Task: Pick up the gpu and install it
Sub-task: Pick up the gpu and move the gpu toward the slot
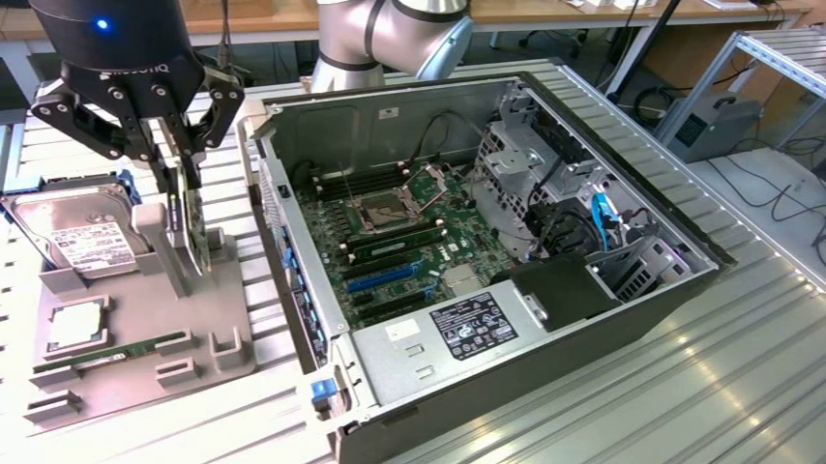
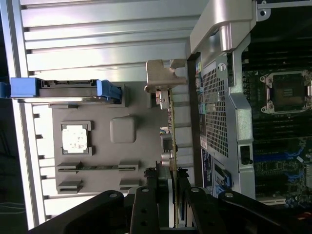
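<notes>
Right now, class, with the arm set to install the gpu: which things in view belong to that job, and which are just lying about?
Belong to the job:
gpu, upright in the tray
gripper, at the gpu
open case
motherboard

Lying about, all in the tray:
hard drive
CPU
RAM stick

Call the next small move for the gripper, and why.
Probably a short, straight lift. The gripper sits at the top edge of the gpu, which stands upright on edge in the grey holder, with posts close on both sides. Moving sideways toward the case first would likely snag it.
</notes>
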Available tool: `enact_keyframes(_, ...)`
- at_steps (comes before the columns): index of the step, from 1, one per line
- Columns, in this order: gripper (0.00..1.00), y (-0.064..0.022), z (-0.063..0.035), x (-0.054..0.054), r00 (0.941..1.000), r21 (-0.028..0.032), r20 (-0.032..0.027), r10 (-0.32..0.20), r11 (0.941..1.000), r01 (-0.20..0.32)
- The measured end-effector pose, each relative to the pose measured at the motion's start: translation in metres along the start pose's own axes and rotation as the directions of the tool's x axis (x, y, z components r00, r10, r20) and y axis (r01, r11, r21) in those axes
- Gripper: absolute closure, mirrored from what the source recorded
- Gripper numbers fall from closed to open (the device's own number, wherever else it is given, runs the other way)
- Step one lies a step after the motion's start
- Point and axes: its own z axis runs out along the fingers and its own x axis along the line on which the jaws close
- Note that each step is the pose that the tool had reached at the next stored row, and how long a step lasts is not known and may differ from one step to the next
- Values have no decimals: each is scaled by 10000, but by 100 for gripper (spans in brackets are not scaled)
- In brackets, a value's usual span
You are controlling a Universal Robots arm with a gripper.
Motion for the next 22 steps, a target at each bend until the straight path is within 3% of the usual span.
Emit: enact_keyframes(22, 73, 1, -66, -2, 10000, 0, 1, 0, 10000, 0)
